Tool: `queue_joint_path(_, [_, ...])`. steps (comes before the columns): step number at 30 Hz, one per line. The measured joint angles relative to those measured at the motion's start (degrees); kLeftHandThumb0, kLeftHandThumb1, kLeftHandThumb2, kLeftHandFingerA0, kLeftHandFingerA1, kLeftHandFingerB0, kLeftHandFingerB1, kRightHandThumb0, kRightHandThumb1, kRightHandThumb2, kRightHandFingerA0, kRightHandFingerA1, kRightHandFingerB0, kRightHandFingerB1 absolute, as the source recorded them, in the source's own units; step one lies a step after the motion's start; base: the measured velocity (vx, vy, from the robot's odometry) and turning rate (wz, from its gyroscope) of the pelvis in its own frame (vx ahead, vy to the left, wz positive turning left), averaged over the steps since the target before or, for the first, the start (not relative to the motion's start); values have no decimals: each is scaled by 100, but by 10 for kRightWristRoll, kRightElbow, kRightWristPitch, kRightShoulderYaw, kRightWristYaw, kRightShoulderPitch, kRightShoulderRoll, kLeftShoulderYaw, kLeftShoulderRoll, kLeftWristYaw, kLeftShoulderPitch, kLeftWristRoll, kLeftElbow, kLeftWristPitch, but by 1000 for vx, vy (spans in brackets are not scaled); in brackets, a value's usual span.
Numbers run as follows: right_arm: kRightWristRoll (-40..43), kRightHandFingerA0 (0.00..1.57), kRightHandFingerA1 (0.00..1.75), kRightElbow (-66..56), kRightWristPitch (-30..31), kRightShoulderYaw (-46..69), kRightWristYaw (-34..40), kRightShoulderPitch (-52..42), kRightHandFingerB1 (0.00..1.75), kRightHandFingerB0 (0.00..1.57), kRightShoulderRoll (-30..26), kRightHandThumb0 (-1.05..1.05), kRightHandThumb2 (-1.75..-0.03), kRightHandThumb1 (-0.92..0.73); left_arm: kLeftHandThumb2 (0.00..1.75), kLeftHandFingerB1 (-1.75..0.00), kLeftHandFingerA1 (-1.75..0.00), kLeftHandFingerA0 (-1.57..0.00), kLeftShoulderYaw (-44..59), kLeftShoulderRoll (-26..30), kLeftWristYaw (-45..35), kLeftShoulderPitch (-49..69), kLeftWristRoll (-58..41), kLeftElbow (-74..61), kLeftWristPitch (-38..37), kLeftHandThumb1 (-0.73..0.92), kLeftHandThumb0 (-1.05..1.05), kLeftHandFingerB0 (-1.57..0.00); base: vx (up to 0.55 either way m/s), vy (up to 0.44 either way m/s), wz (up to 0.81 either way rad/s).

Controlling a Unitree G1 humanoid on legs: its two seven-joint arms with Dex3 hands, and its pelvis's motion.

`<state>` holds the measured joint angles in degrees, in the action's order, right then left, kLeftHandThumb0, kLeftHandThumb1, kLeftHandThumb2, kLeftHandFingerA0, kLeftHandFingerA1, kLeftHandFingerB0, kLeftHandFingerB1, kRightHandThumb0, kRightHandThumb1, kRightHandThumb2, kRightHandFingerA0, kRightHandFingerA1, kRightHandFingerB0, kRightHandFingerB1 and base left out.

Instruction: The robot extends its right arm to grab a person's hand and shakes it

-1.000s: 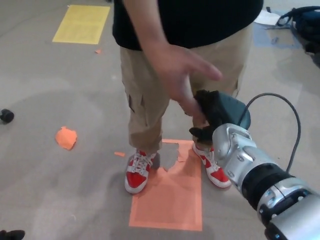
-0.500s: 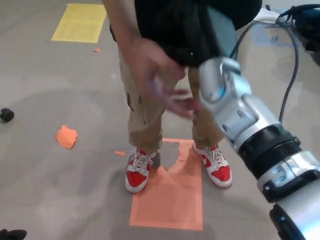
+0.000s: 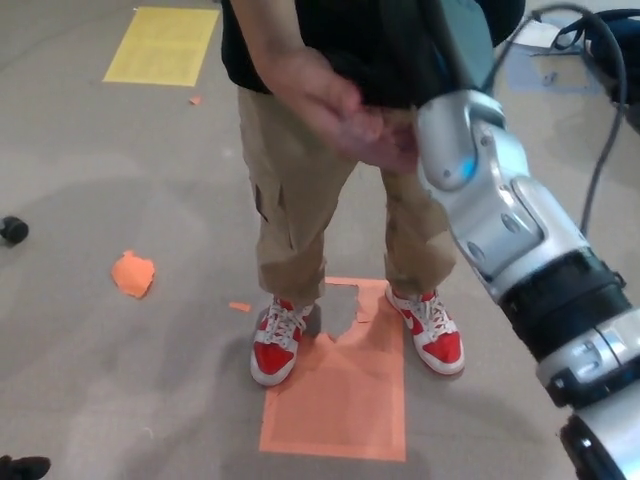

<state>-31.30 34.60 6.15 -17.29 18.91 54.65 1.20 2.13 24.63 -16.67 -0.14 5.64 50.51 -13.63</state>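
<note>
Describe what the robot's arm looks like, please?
The right arm has silver-grey metal segments joined by black ribbed rings, with a small blue light near the wrist. A thin black cable loops beside it. The right hand is black with a grey-blue panel.

A second ago the robot's black right hand (image 3: 420, 40) sat low, at the person's thigh, just under the fingers of the person's bare hand (image 3: 345, 110). It has since swung up to the black shirt, the silver forearm (image 3: 500, 200) rising steeply behind it. The person's hand has lifted too, now blurred and against the silver wrist.
</note>
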Motion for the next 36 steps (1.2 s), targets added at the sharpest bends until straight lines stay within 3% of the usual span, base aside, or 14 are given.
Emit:
queue_joint_path(2, [-1, 62, 61, -38, 7, -1, -11, -39, 52, 43, -19, -61, -86, -52, 116, -47, -48, 0, 0, 1, 0, -1, 0, -2, 1, 66, -31, 0, 0, 0, 0])
queue_joint_path(5, [-2, 55, 47, -104, 20, 0, -27, -98, 39, 40, -44, -64, -64, -60, 104, -40, -43, -7, 1, 1, -1, 0, -1, -3, 1, 75, -62, -2, 0, 0, 0])
queue_joint_path(6, [-3, 49, 45, -108, 21, 0, -28, -103, 37, 38, -46, -61, -60, -64, 117, -48, -48, 0, 1, 1, -1, 1, -1, -3, 0, 66, -31, 0, 0, 0, 0])
queue_joint_path(9, [-4, 26, 46, -182, 34, 2, -48, -163, 41, 21, -76, -70, -84, -59, 116, -47, -47, 0, 1, 1, -3, 0, -1, -3, -1, 64, -32, 0, 0, 0, 0])
queue_joint_path(12, [-6, 21, 34, -253, 46, 9, -62, -215, 28, 17, -96, -66, -61, -71, 116, -47, -47, 0, 1, 1, -3, -2, -1, -1, 0, 65, -32, 0, 0, 0, 0])
queue_joint_path(13, [-7, 1, 48, -274, 50, 12, -66, -231, 47, 0, -101, -35, -101, -46, 115, -47, -47, 0, 1, 1, -3, -3, -1, -1, 0, 64, -32, 0, 0, 0, 0])
queue_joint_path(18, [-5, 1, 48, -384, 60, 36, -85, -329, 47, 0, -120, -36, -101, -45, 114, -47, -48, 0, 3, 1, -4, -10, -2, 13, -1, 62, -33, 0, 0, 0, 0])
queue_joint_path(21, [-2, 0, 48, -431, 63, 47, -99, -403, 48, 0, -136, -36, -101, -45, 106, -37, -42, -5, 4, 1, -5, -13, -2, 21, -1, 76, -68, -3, 0, 0, 0])
queue_joint_path(22, [-1, 11, 43, -440, 63, 49, -104, -429, 31, 5, -142, -78, -92, -62, 104, -38, -43, -6, 4, 2, -5, -15, -2, 23, -1, 76, -68, -1, 0, 0, 0])
queue_joint_path(23, [-1, 10, 45, -442, 64, 49, -111, -451, 30, 0, -151, -74, -94, -58, 103, -39, -45, -10, 4, 2, -6, -18, -2, 27, -1, 74, -69, -1, 0, 0, 0])
queue_joint_path(32, [21, 5, 44, -281, 65, 42, -166, -510, 27, 2, -173, -75, -95, -60, 114, -47, -47, 0, 5, 2, -13, -46, -2, 47, -1, 60, -34, 0, 0, 0, 0])
queue_joint_path(33, [23, 12, 35, -266, 65, 42, -169, -508, 21, 5, -172, -75, -65, -76, 114, -47, -48, 0, 4, 2, -12, -47, -1, 48, -1, 61, -33, 0, 0, 0, 0])
queue_joint_path(35, [32, 4, 40, -210, 65, 44, -183, -498, 19, 11, -171, -87, -94, -64, 114, -47, -47, 0, 1, 2, -11, -49, 0, 49, -1, 61, -34, 0, 0, 0, 0])
queue_joint_path(36, [39, 11, 32, -186, 64, 48, -189, -492, 24, 1, -170, -72, -63, -78, 105, -38, -45, -11, 1, 2, -10, -50, 0, 50, -1, 76, -71, 0, 0, 0, 0])
